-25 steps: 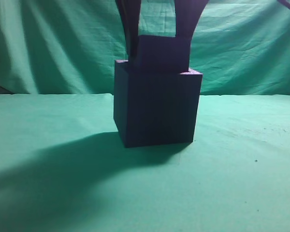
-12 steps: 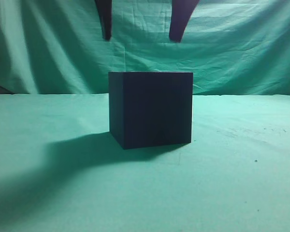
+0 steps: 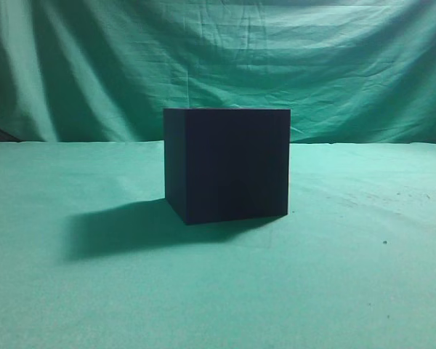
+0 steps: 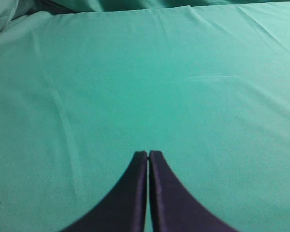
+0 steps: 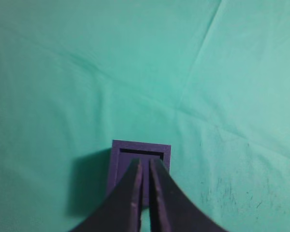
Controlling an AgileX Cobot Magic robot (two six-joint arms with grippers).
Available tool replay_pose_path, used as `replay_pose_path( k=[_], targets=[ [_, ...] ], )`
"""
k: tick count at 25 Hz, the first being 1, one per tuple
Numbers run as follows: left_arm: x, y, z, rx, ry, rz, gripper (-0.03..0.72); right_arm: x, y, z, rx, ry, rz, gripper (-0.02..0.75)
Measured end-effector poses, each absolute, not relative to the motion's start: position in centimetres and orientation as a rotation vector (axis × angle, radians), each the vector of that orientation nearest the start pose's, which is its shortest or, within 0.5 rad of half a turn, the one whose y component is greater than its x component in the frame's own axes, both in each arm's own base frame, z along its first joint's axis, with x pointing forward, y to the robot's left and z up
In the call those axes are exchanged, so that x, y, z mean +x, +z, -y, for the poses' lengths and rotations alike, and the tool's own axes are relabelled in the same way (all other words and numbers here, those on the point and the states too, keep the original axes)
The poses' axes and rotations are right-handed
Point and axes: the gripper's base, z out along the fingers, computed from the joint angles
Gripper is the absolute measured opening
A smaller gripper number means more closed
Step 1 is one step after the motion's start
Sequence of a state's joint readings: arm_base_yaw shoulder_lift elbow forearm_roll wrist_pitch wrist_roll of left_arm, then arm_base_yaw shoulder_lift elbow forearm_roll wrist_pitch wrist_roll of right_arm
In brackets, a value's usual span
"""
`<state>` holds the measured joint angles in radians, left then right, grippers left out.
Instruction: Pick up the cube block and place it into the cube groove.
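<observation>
The cube groove [image 3: 229, 163], a large near-black box, stands on the green cloth in the middle of the exterior view. In the right wrist view I look down on its rim [image 5: 140, 144]. The cube block [image 5: 125, 164] sits inside it, with a dark slit along the far edge. My right gripper [image 5: 146, 162] hangs above the box, its fingers nearly together and holding nothing. My left gripper [image 4: 148, 153] is shut and empty over bare cloth. Neither gripper shows in the exterior view.
Green cloth [image 3: 363, 276] covers the table and hangs as a backdrop [image 3: 349, 65] behind. The box casts a shadow [image 3: 123, 229] to its left. Small dark specks [image 5: 227, 193] mark the cloth to the right of the box.
One second ago the gripper held the cube block in the box's top. It then let go, opened and rose out of the exterior view. The block now sits down inside the box.
</observation>
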<state>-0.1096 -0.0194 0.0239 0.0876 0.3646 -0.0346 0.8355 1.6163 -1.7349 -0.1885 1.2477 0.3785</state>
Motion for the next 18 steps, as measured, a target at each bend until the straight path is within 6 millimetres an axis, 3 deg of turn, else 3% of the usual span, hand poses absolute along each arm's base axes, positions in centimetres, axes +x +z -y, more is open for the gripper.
replay_pose_path(
  k=[3,7,11,18],
  targets=[
    [5.2,17.3,0.3,0.123,-0.015,-1.847,0.0,21.3,43.8,-21.3,-0.576,0.284,-2.425,0.0],
    [5.2,17.3,0.3,0.123,-0.015,-1.847,0.0,17.0,47.0,-16.6,-0.552,0.353,-2.32,0.0],
    [5.2,17.3,0.3,0.123,-0.015,-1.847,0.0,13.1,46.9,-12.1,-0.553,0.356,-2.28,0.0],
    [5.2,17.3,0.3,0.123,-0.015,-1.847,0.0,6.7,43.7,-5.1,-0.563,0.408,-2.159,0.0]
  ],
)
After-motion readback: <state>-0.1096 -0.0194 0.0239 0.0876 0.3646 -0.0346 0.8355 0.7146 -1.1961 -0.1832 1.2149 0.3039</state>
